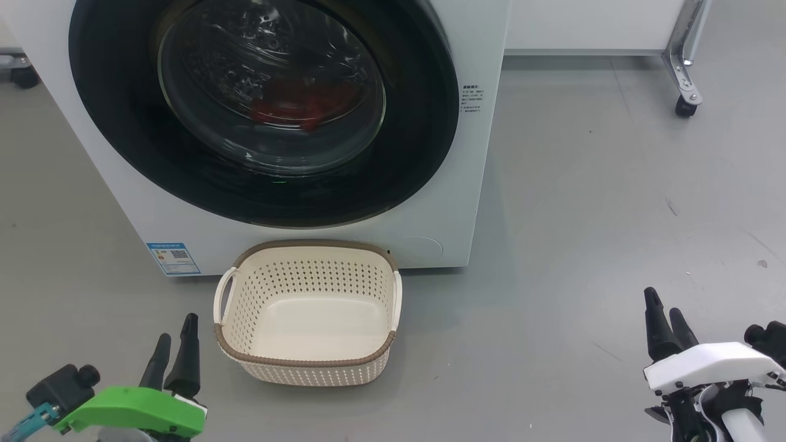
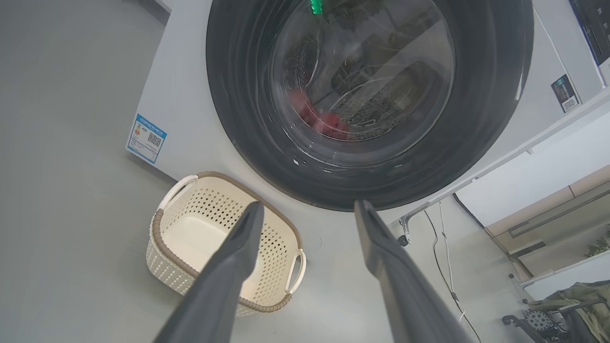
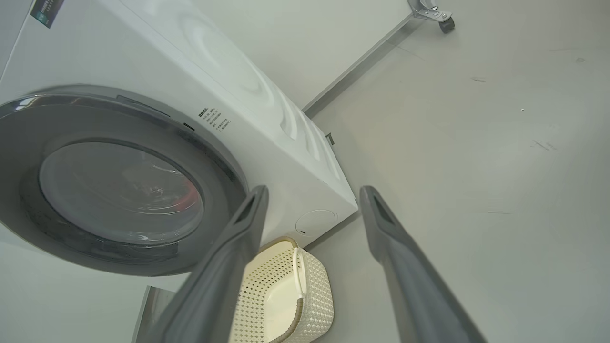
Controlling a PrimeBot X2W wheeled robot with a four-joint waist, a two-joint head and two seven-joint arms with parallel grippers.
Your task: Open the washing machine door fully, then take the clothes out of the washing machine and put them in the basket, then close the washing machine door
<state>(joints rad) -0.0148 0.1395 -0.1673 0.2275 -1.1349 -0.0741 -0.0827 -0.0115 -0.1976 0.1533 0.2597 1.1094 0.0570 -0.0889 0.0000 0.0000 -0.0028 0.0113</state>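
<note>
The white washing machine (image 1: 473, 202) stands ahead with its round black door (image 1: 123, 153) shut flat against the front. Red clothes (image 1: 301, 104) show dimly through the glass window, lying low in the drum. The cream basket (image 1: 307, 359) sits empty on the floor right in front of the machine. My left gripper (image 1: 177, 328) is open at the lower left, just left of the basket. My right gripper (image 1: 666, 304) is open at the lower right, well clear of the machine. In the left wrist view the door (image 2: 238, 119), clothes (image 2: 324, 119) and basket (image 2: 162, 267) lie beyond the spread fingers.
A white cabinet on a metal caster leg (image 1: 684, 92) stands behind the machine to the right. Another caster (image 1: 21, 73) shows at the far left. Open grey floor (image 1: 614, 215) spreads to the right of the machine. A blue label (image 1: 174, 258) marks the machine's lower left corner.
</note>
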